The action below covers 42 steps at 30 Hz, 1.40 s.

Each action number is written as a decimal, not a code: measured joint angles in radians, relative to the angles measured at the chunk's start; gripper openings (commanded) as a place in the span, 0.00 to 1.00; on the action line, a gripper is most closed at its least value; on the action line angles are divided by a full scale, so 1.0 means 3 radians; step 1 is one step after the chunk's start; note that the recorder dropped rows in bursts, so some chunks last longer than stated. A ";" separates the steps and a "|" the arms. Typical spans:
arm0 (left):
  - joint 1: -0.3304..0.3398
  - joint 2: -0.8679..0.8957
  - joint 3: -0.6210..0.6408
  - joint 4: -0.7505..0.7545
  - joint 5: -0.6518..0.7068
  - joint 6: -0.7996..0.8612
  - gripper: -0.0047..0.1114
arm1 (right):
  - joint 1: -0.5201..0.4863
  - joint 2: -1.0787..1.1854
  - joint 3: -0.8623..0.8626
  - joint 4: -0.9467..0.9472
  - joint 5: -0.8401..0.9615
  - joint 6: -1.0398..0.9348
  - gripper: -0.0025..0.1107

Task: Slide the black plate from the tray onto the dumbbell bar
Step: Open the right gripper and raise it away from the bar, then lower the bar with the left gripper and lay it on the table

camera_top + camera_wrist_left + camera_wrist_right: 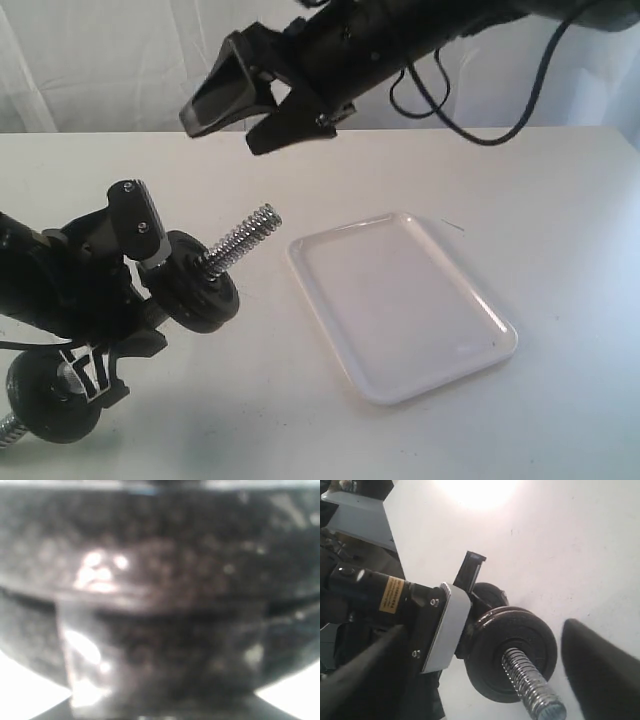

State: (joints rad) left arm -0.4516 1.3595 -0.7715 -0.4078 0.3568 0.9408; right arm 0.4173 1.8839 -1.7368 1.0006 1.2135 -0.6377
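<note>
The dumbbell bar (243,238) is held tilted off the table, its threaded chrome end (532,687) sticking out toward the tray. The black plate (205,295) sits on that bar, pressed against a like disc behind it (487,650). My left gripper (118,300) is shut on the bar's middle, just behind these discs; its wrist view is filled by a blurred black disc surface (160,580). My right gripper (222,133) hangs open and holds nothing, above and beyond the bar's end, its two fingers either side of the plate in its wrist view (484,627). The white tray (420,300) holds nothing.
Another black disc (50,395) sits on the bar's lower far end near the table's front left edge. The right arm's dark cable (470,125) loops above the back of the white table (560,200).
</note>
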 measured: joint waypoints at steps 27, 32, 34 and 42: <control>0.0000 0.0790 -0.0396 -0.0425 -0.0360 -0.1744 0.04 | -0.0016 -0.0495 -0.0117 -0.1211 0.0024 0.0645 0.02; 0.0000 0.0914 -0.0438 -0.0482 -0.0469 -0.2147 0.04 | -0.0016 -0.0523 -0.0117 -0.1295 0.0024 0.0700 0.02; 0.0000 0.0966 -0.0444 -0.0488 -0.0492 -0.2319 0.04 | -0.0016 -0.0528 -0.0117 -0.1317 0.0024 0.0705 0.02; 0.0000 0.1105 -0.0444 -0.0590 -0.0665 -0.3212 0.04 | -0.0016 -0.0528 -0.0117 -0.1335 0.0024 0.0705 0.02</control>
State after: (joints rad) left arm -0.4516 1.6910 -0.9048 -0.5848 0.1573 -0.0228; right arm 0.4124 1.7254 -1.7719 0.6002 1.2208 -0.4263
